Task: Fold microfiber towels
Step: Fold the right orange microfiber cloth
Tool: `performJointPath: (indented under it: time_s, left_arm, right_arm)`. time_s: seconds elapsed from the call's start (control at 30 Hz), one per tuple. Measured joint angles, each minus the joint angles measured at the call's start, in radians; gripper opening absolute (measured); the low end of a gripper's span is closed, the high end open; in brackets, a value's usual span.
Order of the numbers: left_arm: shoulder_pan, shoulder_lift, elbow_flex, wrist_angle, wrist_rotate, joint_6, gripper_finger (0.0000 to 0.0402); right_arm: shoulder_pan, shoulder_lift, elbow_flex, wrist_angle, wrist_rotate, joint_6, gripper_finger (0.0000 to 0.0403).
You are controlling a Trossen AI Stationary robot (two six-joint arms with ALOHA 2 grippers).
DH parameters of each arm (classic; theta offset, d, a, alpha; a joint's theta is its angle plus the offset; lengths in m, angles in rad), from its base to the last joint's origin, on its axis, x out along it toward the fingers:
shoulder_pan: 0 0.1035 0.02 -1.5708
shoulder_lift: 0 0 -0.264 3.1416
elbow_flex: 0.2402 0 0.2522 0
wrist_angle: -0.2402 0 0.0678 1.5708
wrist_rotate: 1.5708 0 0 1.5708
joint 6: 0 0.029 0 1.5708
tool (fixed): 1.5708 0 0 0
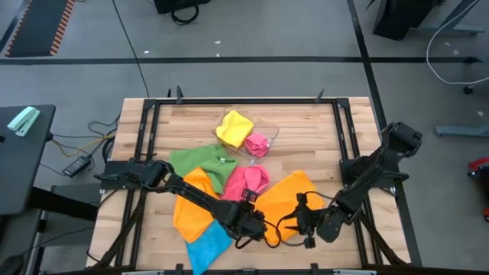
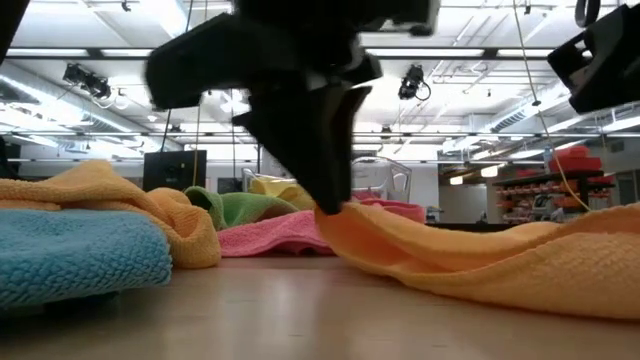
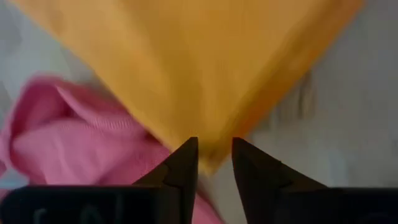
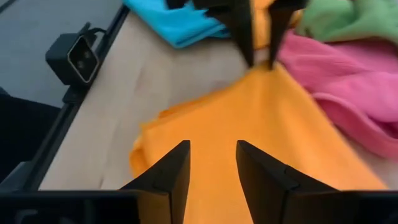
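Observation:
An orange towel [image 1: 294, 195] lies spread at the table's near middle, with one corner [image 3: 214, 158] raised between the tips of my open left gripper [image 3: 214, 155], which slants down from above. My right gripper [image 4: 212, 155] hovers open over the towel's right part [image 4: 249, 137] and holds nothing. Around it lie a second orange towel [image 1: 195, 206], a blue one [image 1: 206, 244], a pink one [image 1: 244, 182] and a green one [image 1: 200, 159], all crumpled on the table. My left gripper has a finger on either side of the orange towel's near corner [image 4: 261, 67], slanting down from above. In the low view that corner [image 2: 335, 215] stands raised at a fingertip while the rest lies on the table. Whether the fingers touch it, I cannot tell.
A clear tray [image 1: 269, 130] at the far middle holds a yellow towel [image 1: 234, 126] and a pink one [image 1: 258, 143]. A dark frame [image 1: 340, 130] runs around the tabletop. A small camera [image 4: 81, 56] sits on the near edge.

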Motion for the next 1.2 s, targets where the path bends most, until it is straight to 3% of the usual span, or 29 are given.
performJointPath:
  time_s: [0.43, 0.67, 1.0, 1.2]
  left_arm:
    - [-0.035, -0.022, -0.072, -0.009, -0.02, -0.074, 0.01]
    - [-0.079, -0.031, -0.094, -0.026, -0.039, -0.083, 0.0091]
    - [-0.089, -0.062, -0.102, -0.128, -0.097, -0.084, 0.0082]
    - [-0.098, -0.223, -0.269, -0.057, -0.134, -0.118, 0.0073]
  right_arm:
    - [0.02, 0.294, 0.242, 0.039, -0.012, -0.043, 0.0191]
    - [0.02, 0.343, 0.286, 0.038, -0.011, -0.004, 0.0206]
    - [0.057, 0.141, 0.295, -0.163, -0.008, 0.018, 0.0207]
    - [0.08, 0.041, 0.295, -0.193, 0.003, 0.032, 0.0207]
